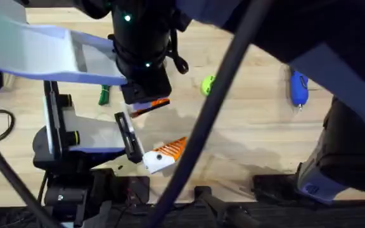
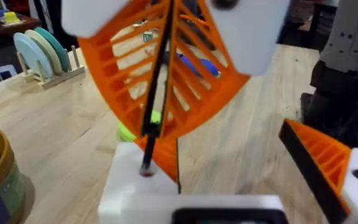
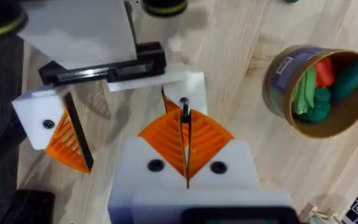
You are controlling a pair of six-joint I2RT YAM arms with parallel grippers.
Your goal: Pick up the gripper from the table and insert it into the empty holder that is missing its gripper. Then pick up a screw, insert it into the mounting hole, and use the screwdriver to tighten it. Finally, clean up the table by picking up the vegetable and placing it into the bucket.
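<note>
My right gripper (image 3: 186,124) is shut on a thin black screw (image 3: 184,111). The screw's end (image 2: 148,163) touches the top of the white holder (image 2: 138,186). That holder is one side of my left gripper (image 2: 229,149), which stands open. Its other side carries an orange finger (image 2: 319,155) on a white mount. The orange gripper (image 1: 154,106) sits at the holder, mostly hidden under the right wrist. The vegetable (image 1: 103,95) lies on the table behind the left arm. The blue screwdriver (image 1: 298,87) lies at the far right. The bucket (image 3: 271,84) stands beside the holder.
Red and green toy vegetables (image 3: 319,87) fill the bucket. A lime-green disc (image 1: 208,84) lies mid-table. A rack of plates (image 2: 45,53) stands at the table's far edge. A dark blurred arm link (image 1: 214,107) crosses the overhead view diagonally.
</note>
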